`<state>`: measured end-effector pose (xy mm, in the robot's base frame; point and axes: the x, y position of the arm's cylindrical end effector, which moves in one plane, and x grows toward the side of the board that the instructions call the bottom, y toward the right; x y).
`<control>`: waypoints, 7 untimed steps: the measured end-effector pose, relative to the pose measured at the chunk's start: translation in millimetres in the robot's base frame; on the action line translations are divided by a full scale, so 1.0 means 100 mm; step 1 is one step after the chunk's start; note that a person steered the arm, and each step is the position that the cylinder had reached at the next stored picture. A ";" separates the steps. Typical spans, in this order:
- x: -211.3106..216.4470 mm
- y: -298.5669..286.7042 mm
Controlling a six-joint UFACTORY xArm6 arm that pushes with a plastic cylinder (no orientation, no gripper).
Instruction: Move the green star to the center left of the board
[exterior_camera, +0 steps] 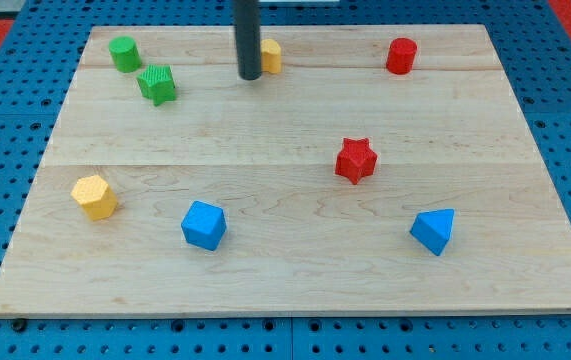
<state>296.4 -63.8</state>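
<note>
The green star [157, 84] lies near the view's top left of the wooden board [295, 130]. A green cylinder [123, 53] stands just up and left of it. My tip [249, 75] is at the end of the dark rod, about ninety pixels to the right of the green star and not touching it. A yellow block [271, 56] sits right behind the rod, partly hidden by it.
A red cylinder [401, 56] is at the top right. A red star [356, 160] is right of centre. A yellow hexagon block [95, 196] is at the lower left, a blue block [204, 225] beside it, a blue triangular block [434, 231] at the lower right.
</note>
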 end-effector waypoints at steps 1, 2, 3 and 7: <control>0.02 -0.16; 0.02 -0.16; -0.16 -0.18; 0.50 -1.44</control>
<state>346.6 -208.2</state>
